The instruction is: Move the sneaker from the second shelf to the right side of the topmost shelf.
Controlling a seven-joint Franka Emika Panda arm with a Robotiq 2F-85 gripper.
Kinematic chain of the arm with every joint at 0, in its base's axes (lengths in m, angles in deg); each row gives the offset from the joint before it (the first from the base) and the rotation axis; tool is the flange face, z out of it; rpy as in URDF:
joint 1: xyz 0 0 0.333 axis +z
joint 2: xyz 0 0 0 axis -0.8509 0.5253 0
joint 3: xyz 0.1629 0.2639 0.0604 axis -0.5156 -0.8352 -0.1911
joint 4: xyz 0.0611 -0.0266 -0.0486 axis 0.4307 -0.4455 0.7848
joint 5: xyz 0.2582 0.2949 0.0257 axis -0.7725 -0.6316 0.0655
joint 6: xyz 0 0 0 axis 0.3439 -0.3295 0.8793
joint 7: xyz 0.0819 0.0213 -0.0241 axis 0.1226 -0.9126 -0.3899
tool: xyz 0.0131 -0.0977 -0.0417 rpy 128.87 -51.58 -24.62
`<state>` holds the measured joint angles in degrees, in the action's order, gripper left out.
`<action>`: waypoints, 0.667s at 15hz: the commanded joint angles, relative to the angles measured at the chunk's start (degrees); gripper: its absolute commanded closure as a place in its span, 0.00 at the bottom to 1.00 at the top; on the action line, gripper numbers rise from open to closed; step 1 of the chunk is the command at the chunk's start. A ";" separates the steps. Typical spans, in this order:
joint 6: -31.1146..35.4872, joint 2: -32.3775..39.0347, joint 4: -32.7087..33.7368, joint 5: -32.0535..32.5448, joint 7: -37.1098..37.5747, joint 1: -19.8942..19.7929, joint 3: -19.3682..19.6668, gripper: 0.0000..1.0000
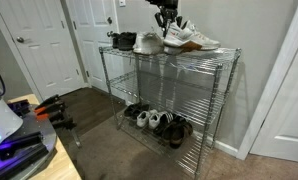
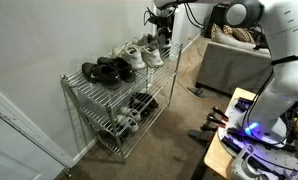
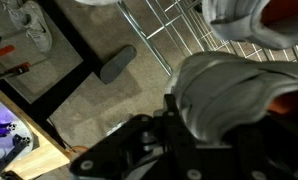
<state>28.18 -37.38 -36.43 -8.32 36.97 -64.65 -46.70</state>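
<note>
The grey-white sneaker with a tan sole point(image 1: 192, 39) is at the right end of the topmost shelf point(image 1: 225, 52) of the chrome rack, tilted with its heel raised. My gripper point(image 1: 168, 24) is above that heel end and opening to let go of it. In an exterior view the sneaker point(image 2: 161, 46) rests under the gripper point(image 2: 161, 30) at the far end of the top tier point(image 2: 86, 86). In the wrist view the sneaker point(image 3: 224, 90) fills the right part of the frame between my fingers point(image 3: 179, 110). The second shelf point(image 1: 179, 88) holds no shoe.
Black shoes point(image 1: 122, 41) and a bulkier white sneaker point(image 1: 147, 43) sit on the top tier to the left of the sneaker. Several shoes point(image 1: 159, 121) lie on the lowest tier. A wall is behind the rack, and a table point(image 1: 34, 150) stands nearby.
</note>
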 commanded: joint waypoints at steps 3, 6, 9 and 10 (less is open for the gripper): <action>-1.86 0.29 2.38 -0.89 -0.78 -0.60 -0.53 0.36; -1.12 -1.60 0.83 -0.58 0.08 0.20 -0.55 0.17; -0.46 -3.04 -0.58 -0.73 0.22 0.91 -0.84 0.02; -0.13 -3.30 -0.93 -0.61 0.32 1.19 -0.87 0.00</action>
<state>27.68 -37.87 -34.33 -8.36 36.99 -63.96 -47.10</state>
